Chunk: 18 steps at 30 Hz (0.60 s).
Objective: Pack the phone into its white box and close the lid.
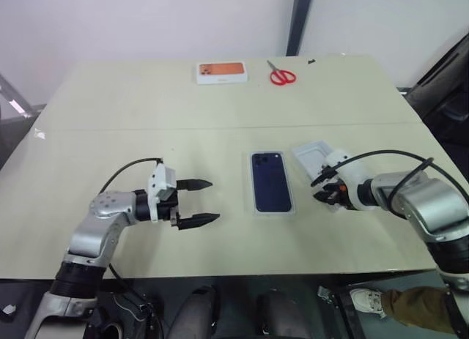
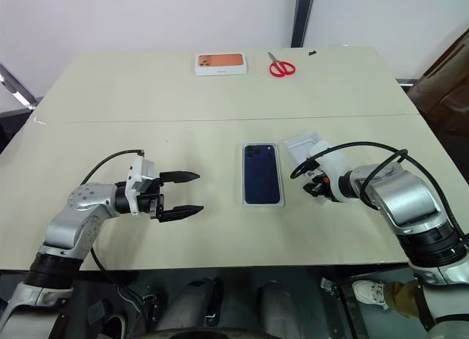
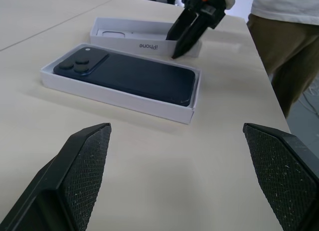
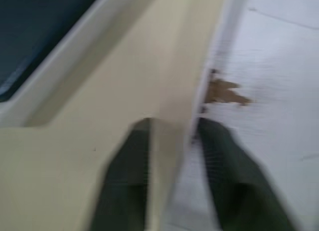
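Left wrist view: the phone already lay in the box at table centre. At its three o'clock, the right gripper pinched the lid's wall, apparently to lift it; the left gripper waited wide at nine o'clock.

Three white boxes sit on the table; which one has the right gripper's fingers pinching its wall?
The lid, lying open side up just right of the white box that holds the phone. The right gripper pinches its wall; the carton with the orange picture lies far back.
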Each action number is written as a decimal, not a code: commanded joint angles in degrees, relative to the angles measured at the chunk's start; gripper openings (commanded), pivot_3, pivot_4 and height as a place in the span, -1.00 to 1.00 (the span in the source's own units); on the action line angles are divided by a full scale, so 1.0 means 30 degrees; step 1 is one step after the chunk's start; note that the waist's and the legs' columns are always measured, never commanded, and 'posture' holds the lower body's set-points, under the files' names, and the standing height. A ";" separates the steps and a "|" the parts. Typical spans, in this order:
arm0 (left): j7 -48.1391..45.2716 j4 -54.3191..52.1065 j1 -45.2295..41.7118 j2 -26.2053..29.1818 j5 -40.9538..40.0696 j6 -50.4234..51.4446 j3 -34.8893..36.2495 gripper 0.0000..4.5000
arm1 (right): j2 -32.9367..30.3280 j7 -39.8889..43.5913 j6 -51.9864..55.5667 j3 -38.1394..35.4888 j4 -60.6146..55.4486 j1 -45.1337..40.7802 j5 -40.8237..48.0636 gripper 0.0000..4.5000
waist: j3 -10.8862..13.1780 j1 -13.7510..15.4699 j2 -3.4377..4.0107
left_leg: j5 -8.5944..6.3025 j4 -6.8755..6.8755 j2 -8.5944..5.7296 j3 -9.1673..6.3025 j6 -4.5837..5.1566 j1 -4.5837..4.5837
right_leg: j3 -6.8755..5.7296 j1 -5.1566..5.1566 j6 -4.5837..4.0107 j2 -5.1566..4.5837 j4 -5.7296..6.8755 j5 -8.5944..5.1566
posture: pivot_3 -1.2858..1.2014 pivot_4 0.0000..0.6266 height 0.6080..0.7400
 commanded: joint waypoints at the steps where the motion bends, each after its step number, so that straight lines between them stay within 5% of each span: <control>1: 0.0289 -0.0679 0.0022 -0.0003 -0.0112 -0.0101 0.0043 1.00 | 0.0551 -0.0508 0.0907 -0.0213 0.0169 -0.0092 0.0073 -0.98 | -0.0001 -0.0004 -0.0001 | 0.0000 0.0001 0.0001 0.0000 0.0000 0.0001 | -0.0001 0.0000 0.0000 0.0000 0.0000 0.0000 | 0.03 -0.52 0.91; 9: 0.0501 -0.0334 -0.0222 0.0027 0.0053 -0.0339 0.0059 1.00 | 0.1942 -0.2086 0.1869 -0.1487 -0.0033 -0.0820 -0.0249 -0.98 | -0.0006 -0.0040 -0.0005 | 0.0000 -0.0002 0.0003 -0.0001 0.0000 0.0006 | 0.0000 0.0000 -0.0001 0.0004 0.0004 0.0000 | 0.03 -0.52 0.91; 18: 0.0962 0.0440 -0.0952 -0.0176 0.0030 -0.0376 0.0423 1.00 | 0.6500 -0.3485 0.1066 -0.5789 -0.0005 -0.3381 0.1561 -0.98 | 0.0003 -0.0041 0.0010 | 0.0002 -0.0007 -0.0005 0.0010 -0.0003 -0.0004 | 0.0009 -0.0025 0.0002 0.0006 0.0018 0.0001 | 0.03 -0.52 0.91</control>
